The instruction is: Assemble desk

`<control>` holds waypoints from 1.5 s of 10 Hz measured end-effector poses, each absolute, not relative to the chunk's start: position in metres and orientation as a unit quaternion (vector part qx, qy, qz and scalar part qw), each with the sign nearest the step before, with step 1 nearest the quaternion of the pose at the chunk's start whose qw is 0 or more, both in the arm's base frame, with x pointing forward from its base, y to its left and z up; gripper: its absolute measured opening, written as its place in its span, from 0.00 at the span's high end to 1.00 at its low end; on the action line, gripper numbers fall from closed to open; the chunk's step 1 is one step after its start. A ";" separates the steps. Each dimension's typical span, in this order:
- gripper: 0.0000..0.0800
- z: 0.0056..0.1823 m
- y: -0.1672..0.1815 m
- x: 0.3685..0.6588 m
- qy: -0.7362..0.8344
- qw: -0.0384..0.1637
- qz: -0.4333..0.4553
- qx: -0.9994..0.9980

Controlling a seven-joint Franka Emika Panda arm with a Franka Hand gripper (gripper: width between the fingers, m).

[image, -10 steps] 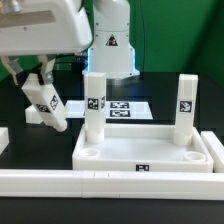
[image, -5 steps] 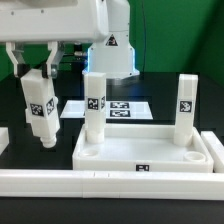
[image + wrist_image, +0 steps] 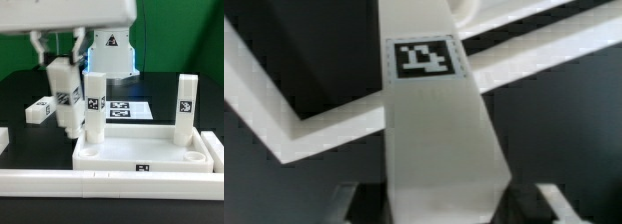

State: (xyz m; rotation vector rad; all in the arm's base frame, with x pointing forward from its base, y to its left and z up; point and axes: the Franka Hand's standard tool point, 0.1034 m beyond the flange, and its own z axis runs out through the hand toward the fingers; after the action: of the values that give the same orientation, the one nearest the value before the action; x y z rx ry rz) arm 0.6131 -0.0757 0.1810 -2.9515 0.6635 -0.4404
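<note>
Desk tabletop lies rim-up just behind the front border rail, toward the exterior view's right. Front-left socket is empty; so is the front-right one. Two legs already stand in the far corners: left rear leg and right rear leg, both upright.

Change over the last second: held leg has gone from tilted, well off to the exterior view's left, to upright and close beside the left rear leg. Gripper is clamped on its upper end. The wrist view shows the leg running straight down between the fingers, tag facing the camera. Its lower end hangs clear of the table, seemingly just outside the tabletop's left rim — exact offset cannot be told.

Judgement: transport is still under way. Next is carrying the leg farther right, over the tabletop, before lowering. Left rear leg is the obstacle — little room beside it.

Farther back: loose leg lies flat on the table, the marker board sits behind the tabletop, then the robot base.
</note>
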 end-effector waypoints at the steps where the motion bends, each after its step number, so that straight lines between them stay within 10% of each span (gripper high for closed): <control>1: 0.64 0.181 -0.067 0.614 0.212 0.044 -0.145 -0.965; 7: 0.64 0.177 -0.048 0.613 0.189 0.017 -0.236 -0.953; 15: 0.64 0.175 0.000 0.611 0.155 0.028 -0.227 -0.961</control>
State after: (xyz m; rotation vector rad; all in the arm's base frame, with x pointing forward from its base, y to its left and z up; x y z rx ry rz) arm 0.6109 0.0003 0.1747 -2.9659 0.4788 -0.7021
